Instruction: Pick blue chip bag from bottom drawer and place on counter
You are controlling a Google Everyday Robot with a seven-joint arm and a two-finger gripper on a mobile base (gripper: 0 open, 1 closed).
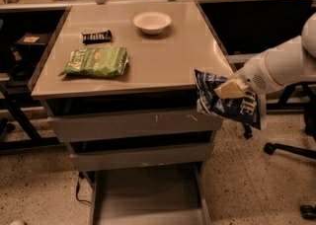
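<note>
Topping the cabinet [133, 126] is the worktop [163, 66]; below, the bottom drawer [148, 197] stands open. The blue chip bag [239, 108] hangs beside the worktop's front right corner, the gripper [226, 91] clamping it in its fingers [233, 88]. A green bag [96, 61], bowl [152, 22] and candy bar [97, 36] rest on top.

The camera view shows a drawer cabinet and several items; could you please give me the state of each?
gripper: shut on the blue chip bag, off the front right corner of the counter.
blue chip bag: held in the air, not on the counter.
bottom drawer: pulled open.
green chip bag: lying flat on the counter.
candy bar: lying flat on the counter.
bowl: upright on the counter.
</note>
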